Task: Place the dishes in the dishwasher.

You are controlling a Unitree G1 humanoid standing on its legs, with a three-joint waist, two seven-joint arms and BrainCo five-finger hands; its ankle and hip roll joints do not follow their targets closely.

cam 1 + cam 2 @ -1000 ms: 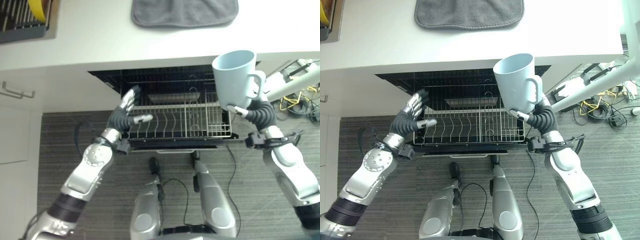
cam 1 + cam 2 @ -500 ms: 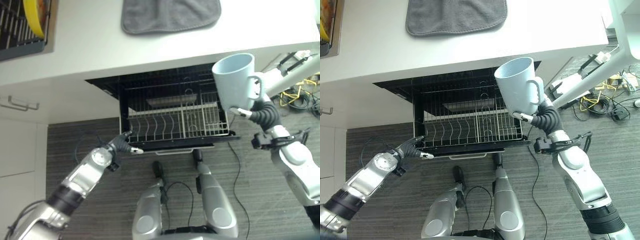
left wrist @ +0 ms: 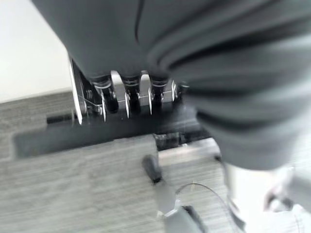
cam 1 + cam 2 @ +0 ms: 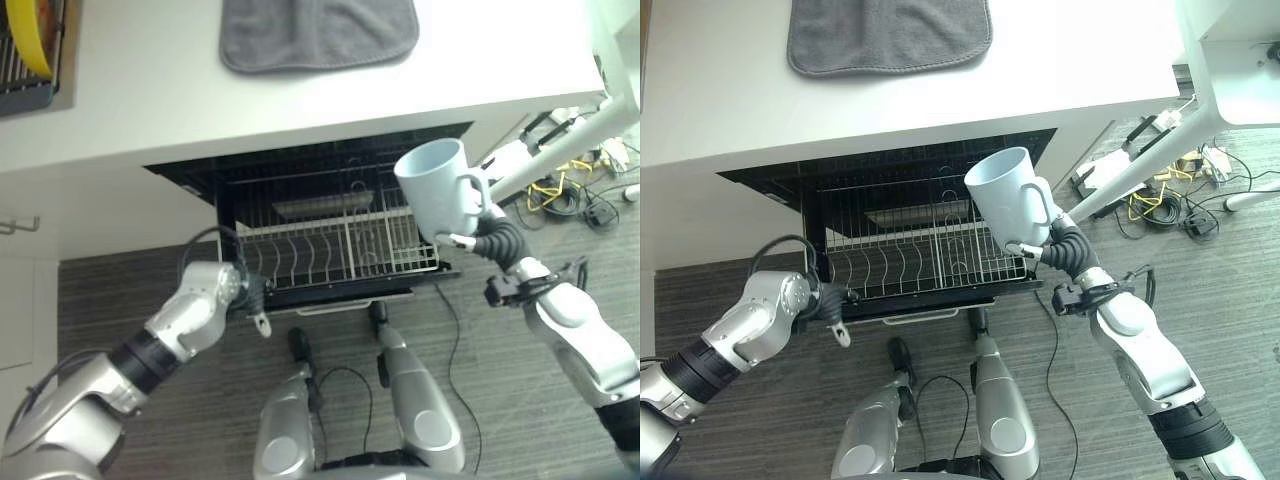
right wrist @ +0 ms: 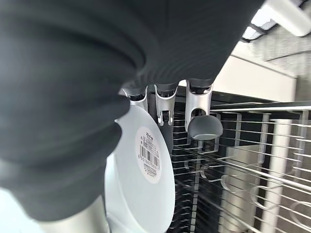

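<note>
My right hand (image 4: 483, 236) is shut on a light blue mug (image 4: 437, 189), held tipped with its mouth away from me above the right end of the pulled-out wire rack (image 4: 330, 252) of the open dishwasher (image 4: 890, 190). The right wrist view shows the mug's base (image 5: 146, 160) with a sticker, fingers (image 5: 199, 109) curled beside it and the rack's tines beyond. My left hand (image 4: 248, 298) is at the rack's front left corner. Its open fingers (image 3: 127, 95) point down at the dark front edge, and the thumb hangs below it.
A grey cloth (image 4: 318, 30) lies on the white counter (image 4: 150, 110) above the dishwasher. A dish drainer (image 4: 30, 55) with a yellow item sits at the far left. White cabinet fronts (image 4: 25, 270) stand to the left. Cables (image 4: 560, 190) and a white stand leg (image 4: 1140, 185) are at the right.
My left hand came down from over the rack to its front left corner and stayed open. The mug sank closer to the rack. The camera shifted.
</note>
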